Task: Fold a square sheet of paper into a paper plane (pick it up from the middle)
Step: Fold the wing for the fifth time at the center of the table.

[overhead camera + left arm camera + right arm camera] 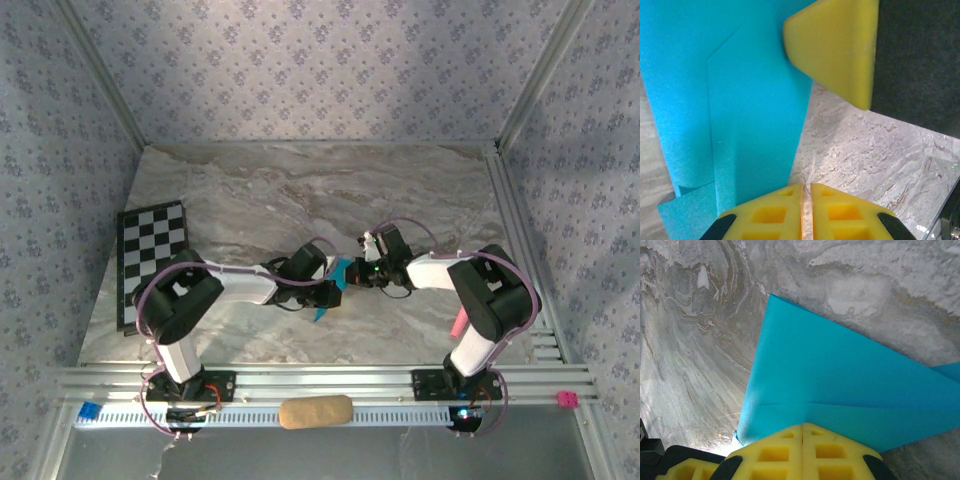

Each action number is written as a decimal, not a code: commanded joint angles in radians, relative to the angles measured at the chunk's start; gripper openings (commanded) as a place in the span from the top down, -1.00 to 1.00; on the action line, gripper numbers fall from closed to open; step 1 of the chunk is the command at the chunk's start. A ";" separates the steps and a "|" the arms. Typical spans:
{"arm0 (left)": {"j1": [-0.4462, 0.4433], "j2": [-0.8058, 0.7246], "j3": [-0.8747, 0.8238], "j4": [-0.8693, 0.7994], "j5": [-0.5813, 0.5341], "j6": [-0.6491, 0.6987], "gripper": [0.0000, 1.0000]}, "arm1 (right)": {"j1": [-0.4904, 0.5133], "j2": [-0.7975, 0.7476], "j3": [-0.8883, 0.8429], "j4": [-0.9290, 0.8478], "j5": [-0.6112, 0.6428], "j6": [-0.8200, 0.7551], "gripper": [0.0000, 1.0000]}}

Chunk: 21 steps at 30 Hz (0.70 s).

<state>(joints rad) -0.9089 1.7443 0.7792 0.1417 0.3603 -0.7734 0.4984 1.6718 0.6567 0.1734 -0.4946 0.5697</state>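
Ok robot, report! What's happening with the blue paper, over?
Right gripper shut on creased blue paper. Left gripper nearly shut beside it. Pink stick well aside.

A table [300, 190] stands before two arms. A checkered board [152, 260] lies at its left edge. At the centre, the sheet of paper [340, 274] sits between the left gripper [330, 293] on its left and the right gripper [361, 272] on its right. A stick [457, 323] lies beside the right arm. An oblong block [315, 411] rests on the near rail, between the two bases.

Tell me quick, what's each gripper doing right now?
Left gripper: nearly closed, thin slit, nothing seen in it.
Right gripper: closed on the blue paper.
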 commanded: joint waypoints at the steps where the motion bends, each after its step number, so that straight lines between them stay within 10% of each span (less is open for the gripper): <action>1: -0.027 -0.026 -0.075 -0.057 -0.001 -0.038 0.72 | -0.013 0.046 -0.045 -0.094 0.097 0.002 1.00; 21: -0.082 -0.284 -0.297 -0.231 -0.058 -0.056 0.81 | -0.026 0.039 -0.041 -0.121 0.113 -0.016 1.00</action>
<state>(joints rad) -0.9779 1.4796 0.5282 0.0738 0.3084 -0.8227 0.4950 1.6718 0.6514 0.1806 -0.5003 0.5690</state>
